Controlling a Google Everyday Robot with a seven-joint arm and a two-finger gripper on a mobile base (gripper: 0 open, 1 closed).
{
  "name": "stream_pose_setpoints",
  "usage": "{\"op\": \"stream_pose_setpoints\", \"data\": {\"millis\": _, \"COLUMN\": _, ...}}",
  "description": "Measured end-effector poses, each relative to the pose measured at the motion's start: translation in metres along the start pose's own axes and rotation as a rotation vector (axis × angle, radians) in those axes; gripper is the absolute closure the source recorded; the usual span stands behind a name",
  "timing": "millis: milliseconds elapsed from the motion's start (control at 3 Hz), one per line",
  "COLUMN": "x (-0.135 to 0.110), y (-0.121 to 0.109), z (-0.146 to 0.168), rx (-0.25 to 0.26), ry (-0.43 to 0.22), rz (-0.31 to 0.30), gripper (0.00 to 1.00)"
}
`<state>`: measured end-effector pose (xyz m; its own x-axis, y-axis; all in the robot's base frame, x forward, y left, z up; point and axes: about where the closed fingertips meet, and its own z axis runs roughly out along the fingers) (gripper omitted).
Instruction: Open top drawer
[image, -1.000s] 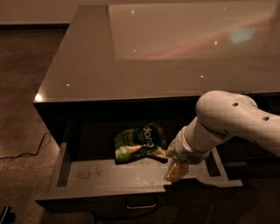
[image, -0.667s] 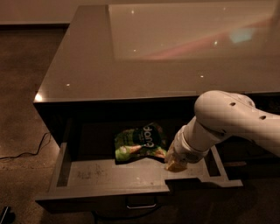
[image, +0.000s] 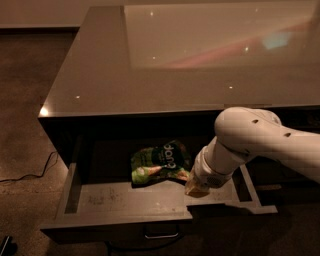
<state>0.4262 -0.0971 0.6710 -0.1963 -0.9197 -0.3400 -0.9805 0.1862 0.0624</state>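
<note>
Top drawer (image: 120, 200) pulled out; green snack bag (image: 159, 162) inside. Gripper (image: 196, 188) low in drawer beside bag, mostly hidden by arm (image: 250, 142); grip unreadable. Handle (image: 161, 234) dim.

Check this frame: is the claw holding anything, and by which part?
Cannot be told. The claw is down inside the open top drawer, near its front right, largely hidden by the wrist. A green bag lies close beside it.

White lettering on green bag (image: 159, 162) beside end effector (image: 196, 188), illegible
</note>
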Motion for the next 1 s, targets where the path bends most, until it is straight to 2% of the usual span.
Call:
{"op": "stream_pose_setpoints", "data": {"millis": 667, "x": 0.007, "y": 0.019, "z": 0.02, "rx": -0.051, "ry": 0.035, "rz": -0.009, "gripper": 1.0}}
{"op": "stream_pose_setpoints", "data": {"millis": 1000, "x": 0.021, "y": 0.041, "z": 0.023, "rx": -0.073, "ry": 0.06, "rz": -0.003, "gripper": 1.0}}
